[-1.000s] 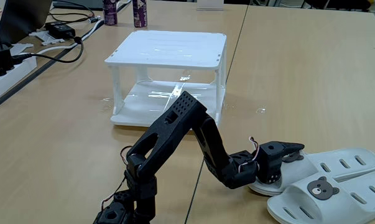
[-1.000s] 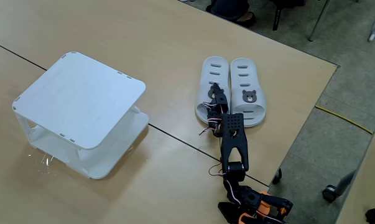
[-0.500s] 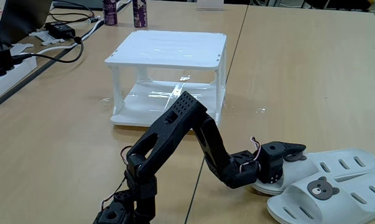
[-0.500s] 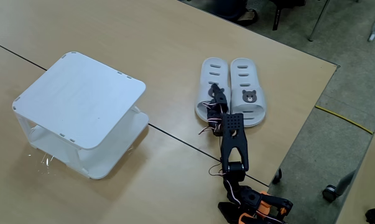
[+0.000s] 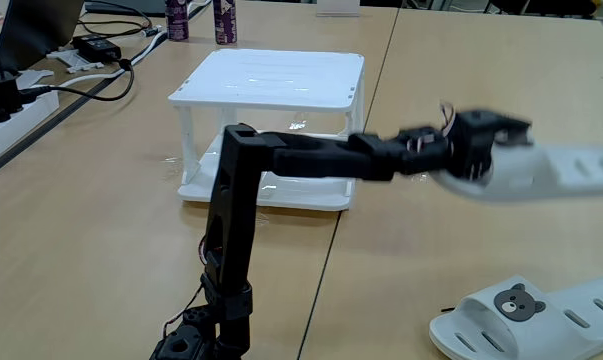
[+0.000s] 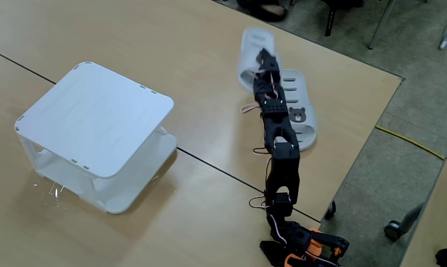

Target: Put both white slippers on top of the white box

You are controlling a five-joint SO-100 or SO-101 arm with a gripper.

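The arm has straightened from its low fold and stretched out level, and its gripper (image 5: 496, 150) has carried one white slipper (image 5: 561, 172) off the table, up toward twelve o'clock (image 6: 251, 53) from its partner.

White slippers (image 5: 541, 315) with brown bear badge, white box (image 5: 271, 80), black arm (image 5: 301, 155), tan wood-grain worktop (image 5: 81, 230), purple cans (image 5: 177, 18).

No text, label, brand or number can be read anywhere.
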